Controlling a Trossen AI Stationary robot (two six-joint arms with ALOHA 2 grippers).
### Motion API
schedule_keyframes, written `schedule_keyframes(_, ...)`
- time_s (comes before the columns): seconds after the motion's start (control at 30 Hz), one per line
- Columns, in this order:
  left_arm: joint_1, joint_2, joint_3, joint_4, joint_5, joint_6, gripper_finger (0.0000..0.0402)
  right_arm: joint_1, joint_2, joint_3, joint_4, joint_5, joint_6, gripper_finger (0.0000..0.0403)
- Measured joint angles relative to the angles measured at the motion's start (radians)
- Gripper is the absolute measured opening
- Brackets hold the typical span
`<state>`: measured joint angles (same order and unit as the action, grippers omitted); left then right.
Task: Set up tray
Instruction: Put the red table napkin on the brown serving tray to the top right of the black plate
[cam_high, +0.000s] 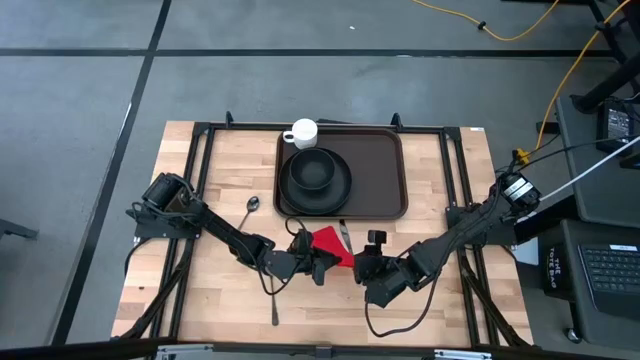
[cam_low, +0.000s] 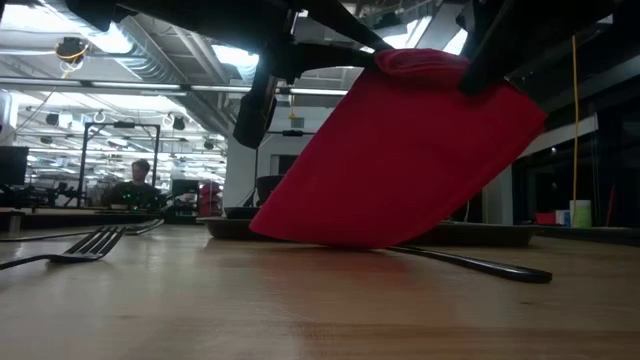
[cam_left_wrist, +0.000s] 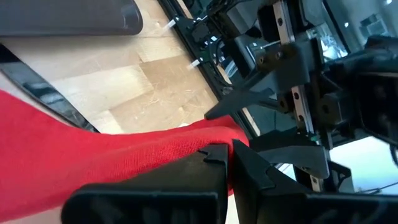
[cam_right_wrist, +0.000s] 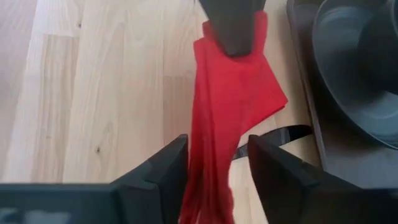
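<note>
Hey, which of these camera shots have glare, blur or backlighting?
Low view: bright ceiling lights backlight the red napkin; the fork looks soft. Left wrist view: the left gripper fingers blur up close, glare at the lower right. High view: even light, the tray is clear.

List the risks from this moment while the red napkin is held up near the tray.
1. The left end effector pinches only one corner of the red napkin; the right end effector straddles the cloth, open. A mistimed closure could miss or tug it loose.
2. The napkin's hanging edge brushes a knife beneath it and may drag it.
3. The tray with its black bowl lies close; a swing could bump it.
</note>
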<state>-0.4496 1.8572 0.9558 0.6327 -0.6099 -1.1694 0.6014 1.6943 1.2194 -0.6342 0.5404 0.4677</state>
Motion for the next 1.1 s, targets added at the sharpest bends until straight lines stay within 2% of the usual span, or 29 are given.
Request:
schedule_keyframes(0.5, 0.000, 0.000, 0.000, 0.009, 0.014, -0.186, 0.0002, 0.000, 0.000, 0.000, -0.008, -0.020, -0.004, 0.0071)
schedule_keyframes(0.77, 0.000, 0.000, 0.000, 0.065, 0.029, -0.175, 0.0004, 0.000, -0.001, 0.000, -0.012, -0.018, -0.005, 0.0024)
schedule_keyframes(1.1, 0.000, 0.000, 0.000, 0.065, 0.028, -0.125, 0.0007, 0.000, -0.001, 0.000, -0.013, -0.018, -0.001, 0.0018)
